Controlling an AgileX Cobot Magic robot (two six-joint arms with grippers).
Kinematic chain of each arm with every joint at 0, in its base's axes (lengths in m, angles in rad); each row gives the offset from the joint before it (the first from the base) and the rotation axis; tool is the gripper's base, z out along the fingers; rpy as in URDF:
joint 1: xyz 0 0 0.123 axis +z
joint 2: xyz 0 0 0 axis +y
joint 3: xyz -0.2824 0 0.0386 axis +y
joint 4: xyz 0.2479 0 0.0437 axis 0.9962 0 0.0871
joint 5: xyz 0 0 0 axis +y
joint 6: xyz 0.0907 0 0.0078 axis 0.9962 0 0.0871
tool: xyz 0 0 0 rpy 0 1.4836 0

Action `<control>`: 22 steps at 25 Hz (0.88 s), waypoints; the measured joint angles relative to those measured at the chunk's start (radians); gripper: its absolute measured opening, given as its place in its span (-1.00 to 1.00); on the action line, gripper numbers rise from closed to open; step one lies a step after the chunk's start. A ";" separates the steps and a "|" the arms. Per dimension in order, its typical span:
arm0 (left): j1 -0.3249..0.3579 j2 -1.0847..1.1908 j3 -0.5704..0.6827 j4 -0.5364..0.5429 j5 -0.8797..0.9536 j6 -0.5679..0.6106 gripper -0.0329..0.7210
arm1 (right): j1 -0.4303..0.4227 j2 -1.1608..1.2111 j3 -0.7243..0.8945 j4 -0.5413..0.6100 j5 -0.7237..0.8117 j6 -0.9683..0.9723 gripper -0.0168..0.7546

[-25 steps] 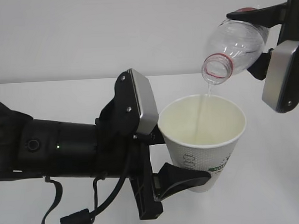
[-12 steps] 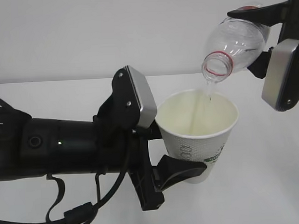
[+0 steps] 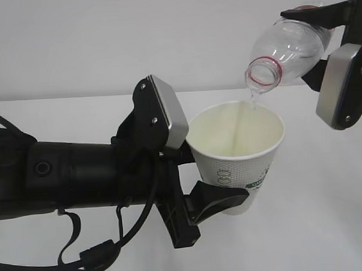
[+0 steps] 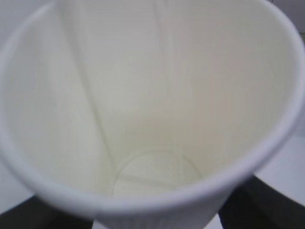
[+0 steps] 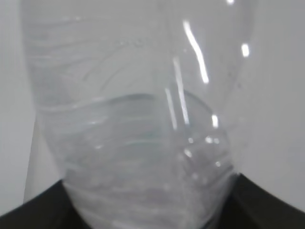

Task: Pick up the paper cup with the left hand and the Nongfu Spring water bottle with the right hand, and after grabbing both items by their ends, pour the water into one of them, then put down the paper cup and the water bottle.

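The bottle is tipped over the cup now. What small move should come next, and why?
Probably hold the tilt a moment longer, keeping the bottle mouth above the cup. The water bottle, gripped by the right hand, leans mouth-down over the paper cup in the left hand, and a thin stream of water falls inside the far rim. The right wrist view shows hardly any water left in the bottle.

A white tabletop [image 3: 329, 225] spreads below and beyond both hands, and a plain pale wall [image 3: 104, 37] rises behind them, meeting it above the left hand.
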 joint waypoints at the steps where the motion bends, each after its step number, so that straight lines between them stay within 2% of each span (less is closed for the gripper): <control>1: 0.000 0.000 0.000 0.000 0.000 0.000 0.44 | 0.000 0.000 0.000 0.005 0.002 -0.002 0.18; 7: 0.000 0.000 0.000 -0.003 0.000 0.011 0.44 | 0.000 0.000 0.000 0.031 0.023 -0.014 0.18; 14: 0.000 0.000 0.000 -0.087 0.001 0.065 0.44 | 0.000 0.000 0.000 0.035 0.031 -0.019 0.18; 22: 0.000 0.000 -0.003 -0.106 0.002 0.073 0.44 | 0.000 0.000 0.000 0.035 0.033 -0.037 0.18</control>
